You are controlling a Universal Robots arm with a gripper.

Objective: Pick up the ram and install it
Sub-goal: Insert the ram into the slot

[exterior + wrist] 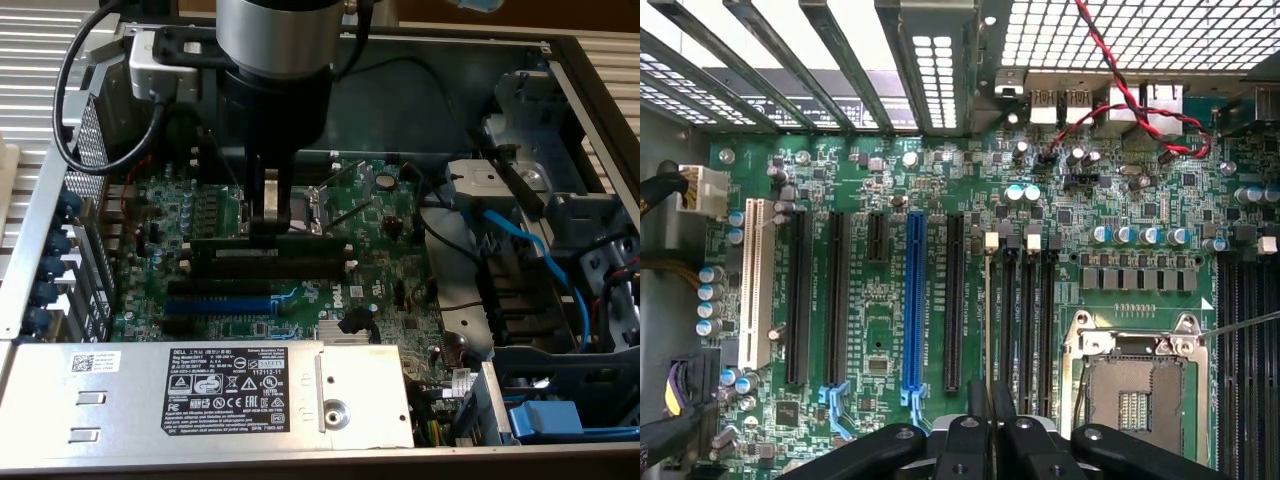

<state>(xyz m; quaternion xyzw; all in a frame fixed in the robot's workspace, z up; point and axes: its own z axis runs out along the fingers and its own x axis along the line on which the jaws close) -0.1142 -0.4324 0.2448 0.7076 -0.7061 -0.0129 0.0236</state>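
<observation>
1. Exterior view: your pincer (268,215) hangs straight down over the green motherboard (390,260) inside the open computer case (30,230), its narrow tips right at the top edge of the ram (270,245).
2. The ram stands on edge directly beneath the pincer, lying along the black memory slots (265,270), with the tips closed in on its upper edge near the middle.
3. You cannot tell from here whether the stick is fully seated in its slot.
4. The blue expansion slot (218,303) lies past the ram on the side away from the pincer; the processor socket (310,205) sits just beside the tips.
5. Wrist view: the pincer (980,425) shows as black fingers drawn narrow together on a thin dark edge, the ram (986,330), running away along the black slots.
6. The blue slot (912,305) lies just beside that line; the open socket (1135,395) lies on the other side.
</observation>
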